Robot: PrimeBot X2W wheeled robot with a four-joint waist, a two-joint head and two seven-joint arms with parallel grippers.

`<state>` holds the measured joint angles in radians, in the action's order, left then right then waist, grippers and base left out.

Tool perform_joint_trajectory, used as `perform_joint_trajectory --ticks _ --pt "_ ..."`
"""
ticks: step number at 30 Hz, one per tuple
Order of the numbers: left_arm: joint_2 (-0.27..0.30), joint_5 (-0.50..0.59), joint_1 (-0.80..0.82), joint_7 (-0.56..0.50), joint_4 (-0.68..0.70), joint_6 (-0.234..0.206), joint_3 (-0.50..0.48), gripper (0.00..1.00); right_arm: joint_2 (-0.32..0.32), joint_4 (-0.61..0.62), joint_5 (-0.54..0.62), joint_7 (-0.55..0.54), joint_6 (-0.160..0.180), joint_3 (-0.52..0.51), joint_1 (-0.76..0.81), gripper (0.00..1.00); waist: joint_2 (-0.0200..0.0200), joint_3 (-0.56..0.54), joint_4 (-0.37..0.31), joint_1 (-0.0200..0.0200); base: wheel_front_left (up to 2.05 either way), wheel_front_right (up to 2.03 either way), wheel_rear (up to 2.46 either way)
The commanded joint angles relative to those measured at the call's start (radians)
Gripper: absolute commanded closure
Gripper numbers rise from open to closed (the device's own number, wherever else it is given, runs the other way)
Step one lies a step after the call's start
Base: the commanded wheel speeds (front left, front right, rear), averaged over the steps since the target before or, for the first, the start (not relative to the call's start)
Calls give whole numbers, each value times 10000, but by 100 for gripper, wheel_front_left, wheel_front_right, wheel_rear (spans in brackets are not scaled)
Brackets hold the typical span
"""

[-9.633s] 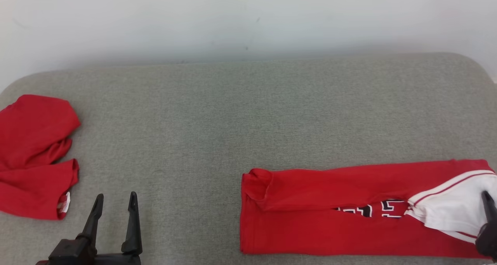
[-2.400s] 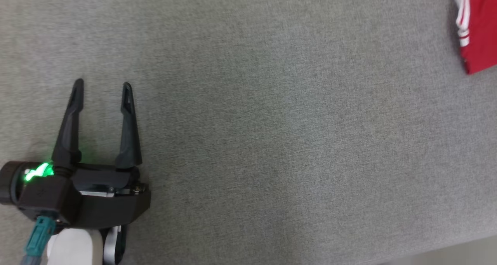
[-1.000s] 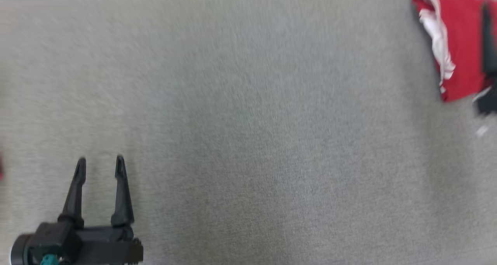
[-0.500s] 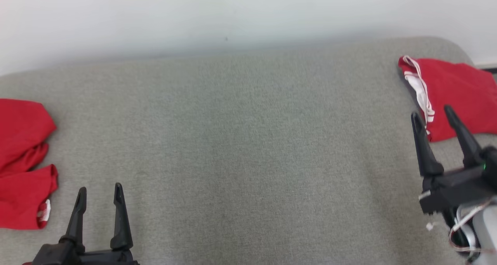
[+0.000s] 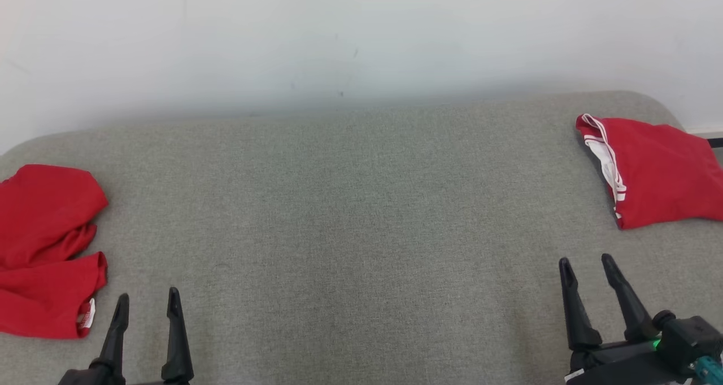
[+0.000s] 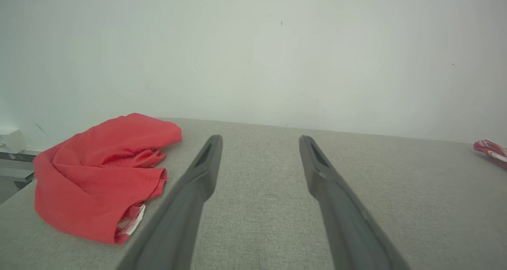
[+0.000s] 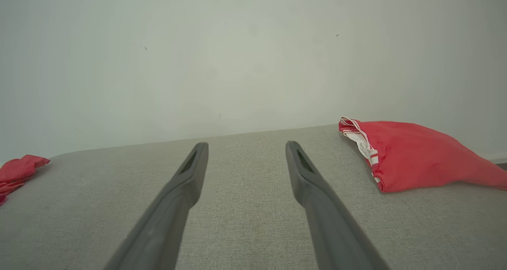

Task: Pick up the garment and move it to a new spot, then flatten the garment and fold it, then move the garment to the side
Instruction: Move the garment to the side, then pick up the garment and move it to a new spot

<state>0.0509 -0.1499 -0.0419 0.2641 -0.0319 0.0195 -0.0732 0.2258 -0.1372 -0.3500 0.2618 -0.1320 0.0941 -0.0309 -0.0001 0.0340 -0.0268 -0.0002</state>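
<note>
Garment beyond right end effector

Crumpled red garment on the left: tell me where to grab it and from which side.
Pinch the crumpled red garment at its near hem corner, by the white label, coming in from its right with the left gripper. That corner lies closest to the open jaws, and its layered edge probably offers a pinchable fold.

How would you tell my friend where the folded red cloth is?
Look at the big grey cushion against the pale wall. At its far right end lies a neatly folded red garment. Unlike the crumpled red garment on the left, it has a white striped edge.
</note>
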Motion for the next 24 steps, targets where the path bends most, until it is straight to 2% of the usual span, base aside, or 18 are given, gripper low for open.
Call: perform_joint_trajectory --ticks 1,5,24 --pt "-3 51 -135 -1 -71 46 -14 0 -150 45 84 41 28 -31 147 0 1 -110 3 2 0 0 0" --pt "-5 2 -281 -1 -198 0 84 0 -463 -62 264 42 28 41 236 0 1 -273 -13 2 0 0 0" --pt "-4 107 140 -2 -821 299 325 0 -872 -825 522 42 28 319 -253 0 1 -333 402 2 0 0 0"
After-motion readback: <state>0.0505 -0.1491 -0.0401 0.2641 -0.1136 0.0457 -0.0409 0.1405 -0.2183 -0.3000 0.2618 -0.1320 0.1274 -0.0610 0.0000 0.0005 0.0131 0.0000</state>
